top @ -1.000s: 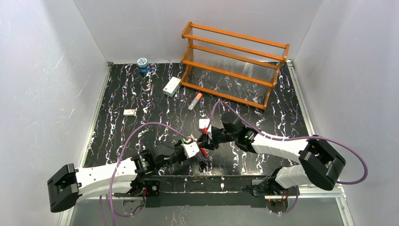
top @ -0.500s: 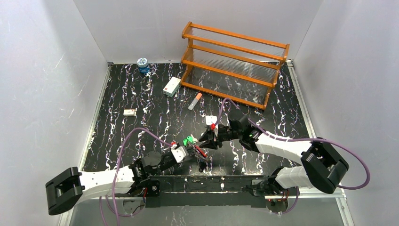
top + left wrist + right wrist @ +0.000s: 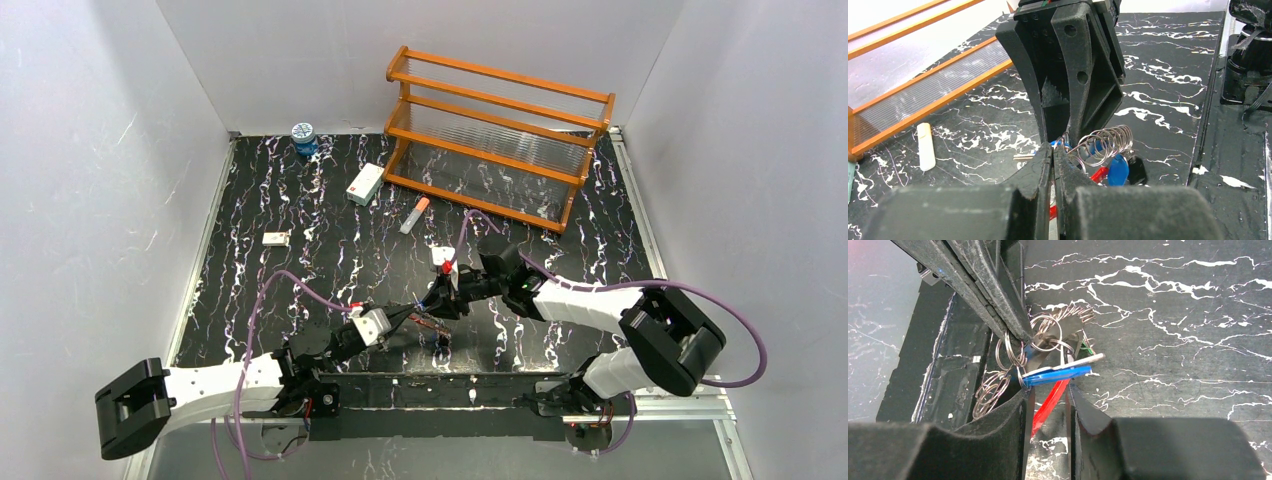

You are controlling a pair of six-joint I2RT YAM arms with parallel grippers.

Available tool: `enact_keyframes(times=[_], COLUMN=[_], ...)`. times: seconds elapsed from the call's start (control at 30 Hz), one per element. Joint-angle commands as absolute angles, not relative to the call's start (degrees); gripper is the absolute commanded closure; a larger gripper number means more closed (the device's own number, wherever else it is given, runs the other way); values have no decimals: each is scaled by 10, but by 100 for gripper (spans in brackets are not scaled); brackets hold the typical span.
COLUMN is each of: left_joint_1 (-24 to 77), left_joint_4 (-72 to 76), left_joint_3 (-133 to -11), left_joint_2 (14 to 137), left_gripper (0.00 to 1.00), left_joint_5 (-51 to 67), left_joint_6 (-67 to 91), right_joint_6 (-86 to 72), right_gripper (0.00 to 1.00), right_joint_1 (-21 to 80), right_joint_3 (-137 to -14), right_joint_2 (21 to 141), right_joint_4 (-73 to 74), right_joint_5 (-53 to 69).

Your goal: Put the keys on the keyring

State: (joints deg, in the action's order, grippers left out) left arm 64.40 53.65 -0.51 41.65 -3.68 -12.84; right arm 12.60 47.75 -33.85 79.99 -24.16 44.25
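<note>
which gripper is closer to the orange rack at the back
Right. The right gripper, part open at the keys, reaches in from the side of the rack. The left gripper meets it at the keys from the near edge, farther from the rack.

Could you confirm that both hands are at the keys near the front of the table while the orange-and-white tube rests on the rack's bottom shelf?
Not quite. The top external view shows the orange-and-white tube lying on the table in front of the rack, not on its shelf. The left hand and right hand are at the keys near the front.
</note>
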Motion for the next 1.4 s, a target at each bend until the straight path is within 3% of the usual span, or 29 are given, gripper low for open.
enact_keyframes(times=[0.0, 0.13, 0.33, 0.5, 0.77, 0.97, 1.37], left_joint_1=[643, 643, 643, 644, 643, 643, 643], left_joint_4=[573, 573, 573, 572, 572, 573, 574], left_joint_3=[29, 29, 27, 26, 26, 26, 22], left_joint_2=[420, 428, 432, 434, 432, 431, 414], left_gripper=[100, 100, 100, 100, 100, 100, 100], left_joint_5=[-29, -32, -36, -34, -33, -33, -17], left_joint_6=[-128, -128, -128, -128, -127, -125, -129], right_joint_6=[117, 113, 130, 154, 147, 146, 159], right_gripper=[64, 62, 49, 48, 66, 99, 99], right_joint_1=[477, 477, 477, 477, 477, 477, 477], right_joint_3=[-351, -342, -324, -314, -341, -347, -337], right_joint_2=[788, 766, 712, 696, 747, 758, 782], right_joint_4=[-266, -263, -244, -245, -244, -248, -227], right_joint_5=[452, 423, 375, 411, 457, 462, 454])
